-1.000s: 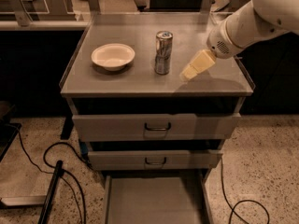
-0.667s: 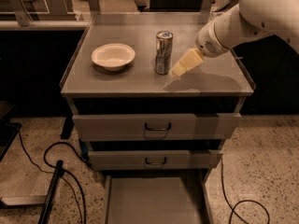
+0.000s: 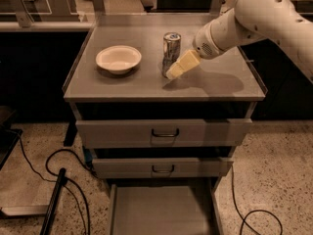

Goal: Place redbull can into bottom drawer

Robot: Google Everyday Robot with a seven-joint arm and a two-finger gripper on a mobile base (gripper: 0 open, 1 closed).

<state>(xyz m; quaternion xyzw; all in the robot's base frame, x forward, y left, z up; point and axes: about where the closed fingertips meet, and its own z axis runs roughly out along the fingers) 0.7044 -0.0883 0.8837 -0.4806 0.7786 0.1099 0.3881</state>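
The can (image 3: 171, 50) stands upright on the desk (image 3: 215, 84), a little back from the front edge and roughly mid-width, its shiny top catching the light. Right at its lower right side is the hand (image 3: 175, 70), a pale cream wedge angled down and to the left, its tip at the can's base. It is touching or all but touching the can, and I cannot tell which. Whether the hand is open, closed or gripping cannot be told from here either, since only one cream face of it shows. Behind it, the white arm (image 3: 259, 13) sweeps in from the upper right and throws a soft shadow across the desk's right half.

Left of the can, well apart from it, sits a shallow white bowl (image 3: 118, 58), right way up. Below the desk top come two grey drawers with dark handles, the top drawer (image 3: 122, 131) and the middle drawer (image 3: 122, 168), both pushed in. Under them the bottom drawer (image 3: 161, 212) is pulled right out, its flat grey floor in plain view. Dark cables (image 3: 68, 180) loop over the speckled floor to the left.
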